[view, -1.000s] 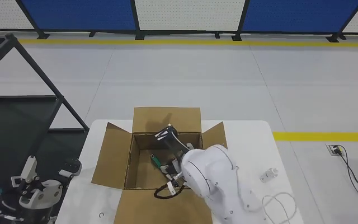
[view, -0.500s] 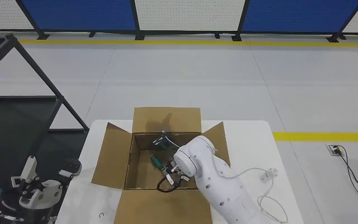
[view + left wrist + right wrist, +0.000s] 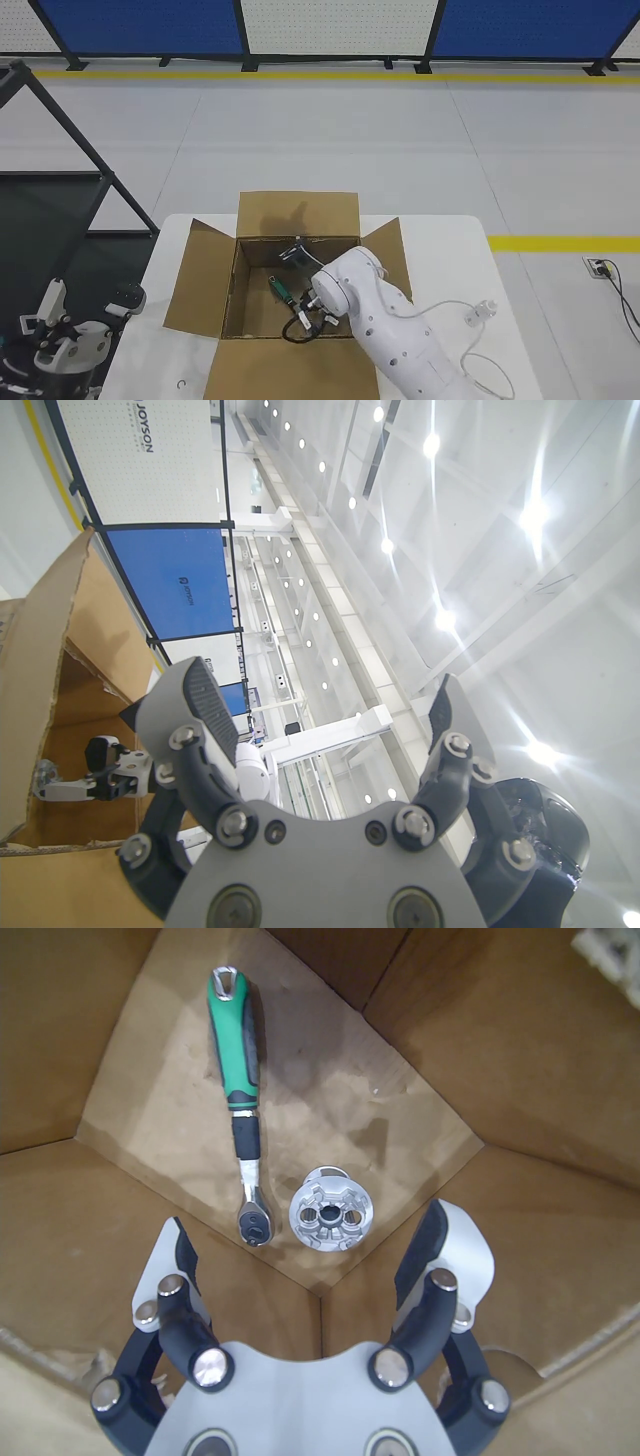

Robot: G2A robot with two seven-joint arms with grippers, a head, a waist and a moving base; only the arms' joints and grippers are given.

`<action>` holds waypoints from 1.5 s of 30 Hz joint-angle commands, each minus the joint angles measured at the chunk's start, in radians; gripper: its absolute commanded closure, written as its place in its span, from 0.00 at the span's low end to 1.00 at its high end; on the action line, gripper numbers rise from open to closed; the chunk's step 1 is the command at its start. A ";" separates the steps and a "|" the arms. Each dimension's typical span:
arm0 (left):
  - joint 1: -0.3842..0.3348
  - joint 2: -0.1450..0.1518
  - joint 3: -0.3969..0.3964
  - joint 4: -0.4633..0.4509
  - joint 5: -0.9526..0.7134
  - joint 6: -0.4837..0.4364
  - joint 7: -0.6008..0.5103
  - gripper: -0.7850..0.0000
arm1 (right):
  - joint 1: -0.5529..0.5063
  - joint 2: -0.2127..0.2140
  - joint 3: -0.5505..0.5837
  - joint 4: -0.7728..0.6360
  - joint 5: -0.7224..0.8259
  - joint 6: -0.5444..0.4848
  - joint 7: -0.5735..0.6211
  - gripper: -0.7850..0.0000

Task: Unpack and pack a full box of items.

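Currently the right pincer (image 3: 304, 1245) hangs spread and empty inside the box (image 3: 500, 1078), above a round metal hub (image 3: 330, 1219) lying in a floor corner, just beside the head of the ratchet wrench (image 3: 241, 1078). If it comes down, a finger could strike that head or the cardboard wall and knock the hub aside. The left pincer (image 3: 324, 695), also spread, points ceilingward.

I work in a big industrial hall. Far above my left pincer (image 3: 322, 680) runs a high white ceiling (image 3: 500, 550) with rows of lamps (image 3: 431, 445). Out from it, past the bench (image 3: 450, 268), lies a smooth grey floor (image 3: 350, 140) with yellow lines (image 3: 330, 75), fenced by blue panels (image 3: 140, 22) and white perforated panels (image 3: 340, 22) in black frames; a socket box (image 3: 598, 267) with its cable sits on that floor
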 commanded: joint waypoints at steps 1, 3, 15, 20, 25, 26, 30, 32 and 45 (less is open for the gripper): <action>0.000 0.000 0.000 0.000 0.000 0.000 0.000 0.00 | 0.012 -0.003 0.000 0.043 0.008 0.002 -0.011 0.00; 0.000 0.000 0.000 0.000 0.000 0.000 0.000 0.00 | 0.025 -0.007 -0.002 0.086 0.024 -0.013 -0.028 0.00; 0.000 0.000 0.000 0.000 0.000 0.000 0.000 0.00 | 0.113 -0.043 -0.035 0.316 0.079 -0.032 -0.091 0.18; 0.000 0.000 0.000 0.000 0.000 0.000 0.000 0.00 | 0.134 -0.057 -0.048 0.364 0.091 -0.028 -0.110 0.69; 0.000 0.000 0.000 0.000 0.000 0.000 0.000 0.00 | 0.142 -0.062 -0.052 0.378 0.086 -0.020 -0.122 1.00; 0.000 0.000 0.000 0.000 0.000 0.000 0.000 0.00 | 0.142 -0.062 -0.051 0.379 0.085 -0.019 -0.123 1.00; 0.000 0.000 0.000 0.000 0.000 0.000 0.000 0.00 | 0.137 -0.057 -0.040 0.355 0.081 -0.019 -0.132 1.00; 0.000 0.000 0.000 0.000 0.000 0.000 0.000 0.00 | 0.128 -0.052 -0.032 0.320 0.072 -0.018 -0.131 1.00; 0.000 0.000 0.000 0.000 0.000 0.000 0.000 0.00 | -0.159 0.044 0.112 -0.505 -0.125 -0.077 0.091 1.00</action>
